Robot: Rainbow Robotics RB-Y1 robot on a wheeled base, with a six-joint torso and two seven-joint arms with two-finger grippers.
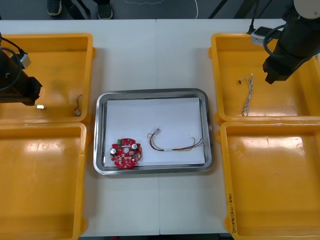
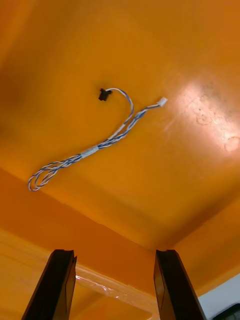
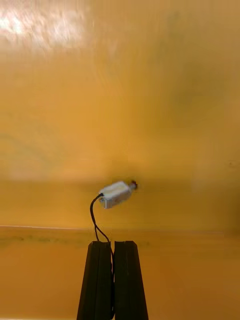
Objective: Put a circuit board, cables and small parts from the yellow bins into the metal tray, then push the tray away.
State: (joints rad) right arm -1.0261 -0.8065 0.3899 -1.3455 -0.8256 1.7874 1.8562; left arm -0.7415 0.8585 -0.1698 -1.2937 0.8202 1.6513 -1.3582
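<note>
Left side first. My left gripper (image 3: 112, 243) is over the far left bin (image 1: 55, 65), roughly 10 o'clock from the metal tray (image 1: 150, 92). Its fingers are pressed together on a thin black lead (image 3: 94, 215). The small metal part (image 3: 116, 194) hangs off the end of that lead just past the tips, and I can't tell if it's clear of the bin floor. A second small part (image 1: 78, 107) lies by the bin wall on the tray side.

The tray in the middle is white inside. The red circuit board (image 1: 126, 154) sits at about 7 o'clock, and the red and yellow cable (image 1: 175, 145) is around 4 to 5 o'clock, apart from the board.

Over on the right, the right gripper (image 2: 115, 252) hangs above the far right bin (image 1: 235, 55), at 2 o'clock from the tray. Its fingers are spread wide with nothing between them. The blue and white cable (image 2: 95, 150) lies flat on the bin floor beyond the fingertips, untouched.

What worries me:
- **Left:** the pinch is on the wire only, not the part's body. I reckon the part could swing on the carry, clip the bin wall or the tray rim, or slide out of the grip. If it lets go late it might land on the board.
- **Right:** that cable is thin and lies flat, so a shallow descent would probably close on air, and a deep one would scrape the fingers on the bin floor. If I grab near one end, the trailing loop could snag the bin wall on the way out.
</note>
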